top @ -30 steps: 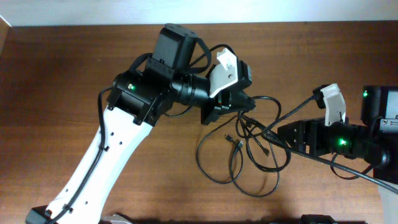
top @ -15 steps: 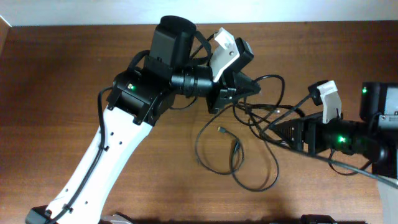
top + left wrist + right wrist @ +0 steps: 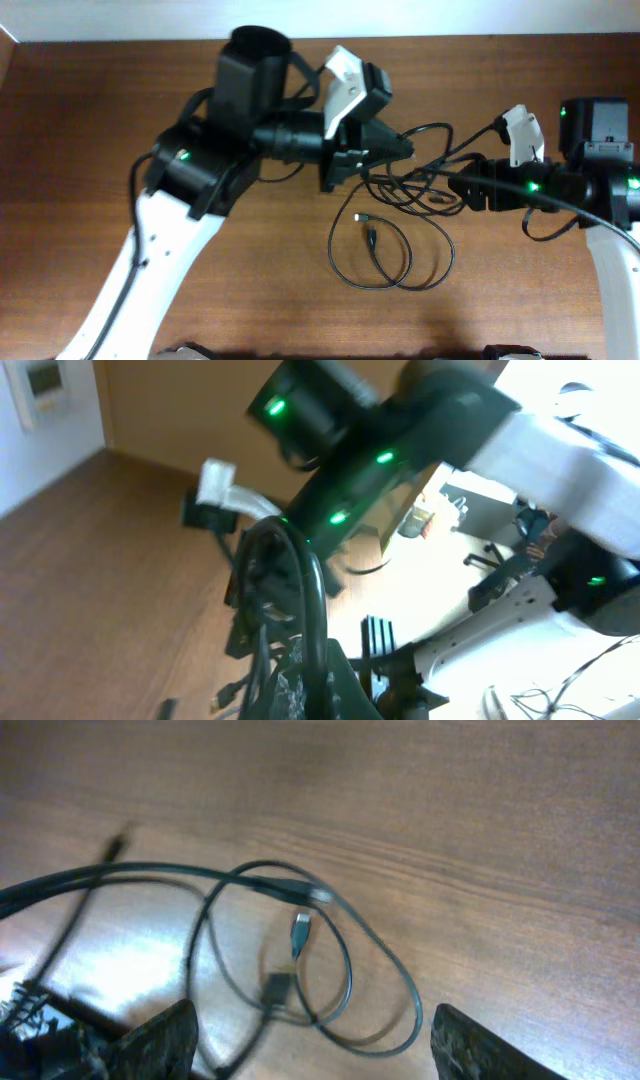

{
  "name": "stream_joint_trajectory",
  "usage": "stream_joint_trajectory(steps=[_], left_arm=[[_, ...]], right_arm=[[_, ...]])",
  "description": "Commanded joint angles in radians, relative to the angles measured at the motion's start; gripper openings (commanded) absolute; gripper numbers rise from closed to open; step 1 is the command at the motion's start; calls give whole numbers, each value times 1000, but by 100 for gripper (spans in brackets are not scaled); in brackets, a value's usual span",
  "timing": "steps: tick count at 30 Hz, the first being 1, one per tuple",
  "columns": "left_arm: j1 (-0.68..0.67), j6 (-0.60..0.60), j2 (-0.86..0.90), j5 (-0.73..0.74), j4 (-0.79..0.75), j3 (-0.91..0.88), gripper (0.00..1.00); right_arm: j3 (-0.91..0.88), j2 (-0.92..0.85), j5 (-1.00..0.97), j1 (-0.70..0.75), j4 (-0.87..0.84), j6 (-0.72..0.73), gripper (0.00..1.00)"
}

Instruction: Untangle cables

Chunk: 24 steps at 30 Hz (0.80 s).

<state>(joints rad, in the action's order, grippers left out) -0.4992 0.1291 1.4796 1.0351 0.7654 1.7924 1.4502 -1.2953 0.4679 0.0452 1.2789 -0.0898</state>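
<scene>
The cables (image 3: 392, 258) are thin black cords with small plug ends. Their loose loops lie on the wooden table at centre, and several strands rise to a knot between the arms. My left gripper (image 3: 398, 150) is shut on a bunch of these strands and holds them above the table. The left wrist view, which is blurred, shows the cords (image 3: 300, 590) running through its fingers (image 3: 305, 685). My right gripper (image 3: 462, 186) points left, close to the raised strands. In the right wrist view its fingers (image 3: 310, 1055) stand wide apart, with cable loops (image 3: 330, 970) and a plug on the table below.
The wooden table (image 3: 120, 110) ends at a white wall along the far edge. The big white left arm (image 3: 150, 260) covers the left middle of the table. A thicker arm wire (image 3: 590, 215) trails from the right arm.
My left gripper has moved towards the far side and up, lifting the strands. The right arm has moved towards the far side. The loops on the table have drawn in tighter.
</scene>
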Motion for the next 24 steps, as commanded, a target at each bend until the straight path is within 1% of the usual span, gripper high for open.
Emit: stream_joint_trajectory(steps=[1, 6, 10, 13, 21, 24], left_arm=[[5, -12, -87, 45, -10, 17, 0], [36, -12, -147, -14, -14, 17, 0], [137, -13, -191, -10, -11, 17, 0], [238, -36, -226, -10, -9, 17, 0], [399, -40, -251, -10, -1, 17, 0], [417, -39, -250, -10, -2, 17, 0]], right_arm=[[8, -31, -6, 1, -28, 39, 73], [8, -43, -19, 3, -50, 47, 73], [8, -43, -171, 3, -54, 142, 73], [8, -43, -218, 18, -56, 151, 73], [8, -43, -213, 192, -51, 151, 73], [8, -43, -175, 249, -45, 150, 73]])
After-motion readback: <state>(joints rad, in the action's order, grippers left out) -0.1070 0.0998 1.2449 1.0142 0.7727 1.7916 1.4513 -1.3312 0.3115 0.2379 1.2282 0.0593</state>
